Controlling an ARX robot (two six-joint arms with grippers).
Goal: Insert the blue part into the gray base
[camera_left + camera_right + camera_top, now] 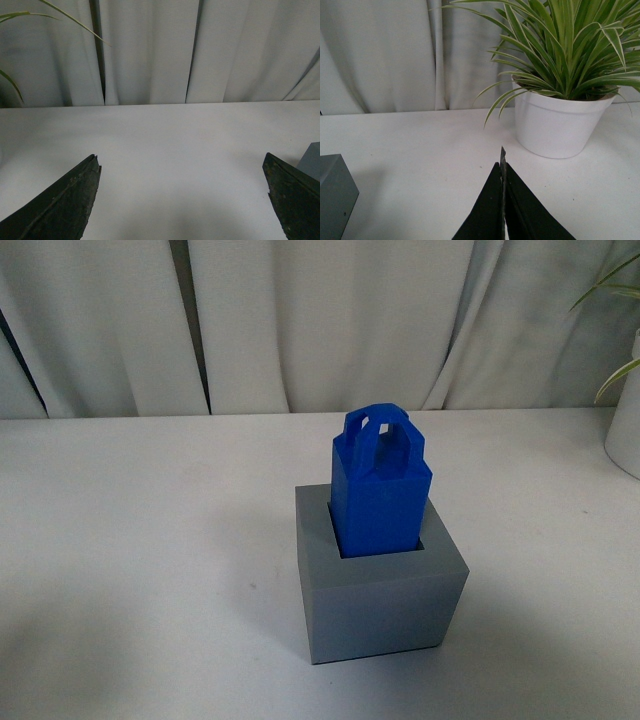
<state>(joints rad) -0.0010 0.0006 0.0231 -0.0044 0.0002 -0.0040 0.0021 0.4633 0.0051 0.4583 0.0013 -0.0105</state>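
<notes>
In the front view the blue part (380,495) stands upright in the square recess of the gray base (385,605), its arched handles on top and most of its height above the rim. Neither arm shows in that view. My left gripper (181,161) is open above bare table, its dark fingers (65,205) wide apart; a corner of the gray base (311,161) peeks in at the frame's edge. My right gripper (502,155) is shut with nothing between its fingers, and an edge of the gray base (335,197) shows off to its side.
A white pot with a striped green plant (557,117) stands on the white table close beyond the right gripper; its rim (625,440) shows at the far right of the front view. Pale curtains (320,320) hang behind the table.
</notes>
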